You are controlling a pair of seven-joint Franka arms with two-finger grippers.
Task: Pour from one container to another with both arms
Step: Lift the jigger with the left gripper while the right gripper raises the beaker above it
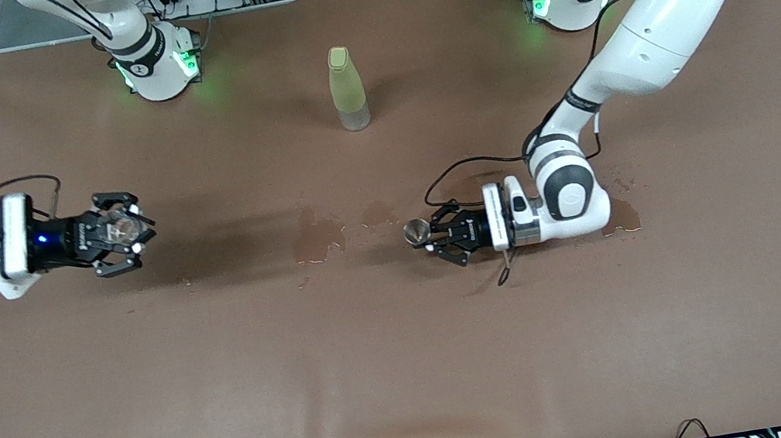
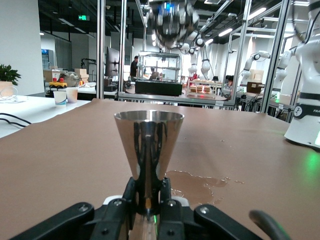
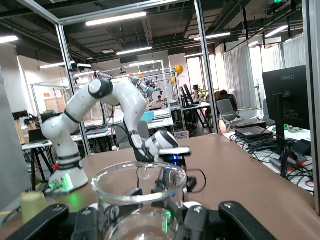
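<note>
The tiny silver jigger [image 1: 415, 231] stands upright, low over the middle of the brown table, with my left gripper [image 1: 429, 233] shut on its narrow waist. In the left wrist view its flared cone [image 2: 149, 135] rises straight above my left gripper [image 2: 148, 194]. The clear glass cup [image 1: 121, 227] is held upright in my right gripper [image 1: 126, 232], which is shut on it in the air over the right arm's end of the table. The cup's round rim [image 3: 140, 182] fills the near part of the right wrist view, above my right gripper [image 3: 145, 212]. The two containers are far apart.
A tall yellow-green bottle [image 1: 348, 88] stands near the arms' bases, farther from the front camera than both grippers. Wet puddles lie on the table: one [image 1: 318, 240] between the grippers, another [image 1: 623, 215] beside the left arm's wrist.
</note>
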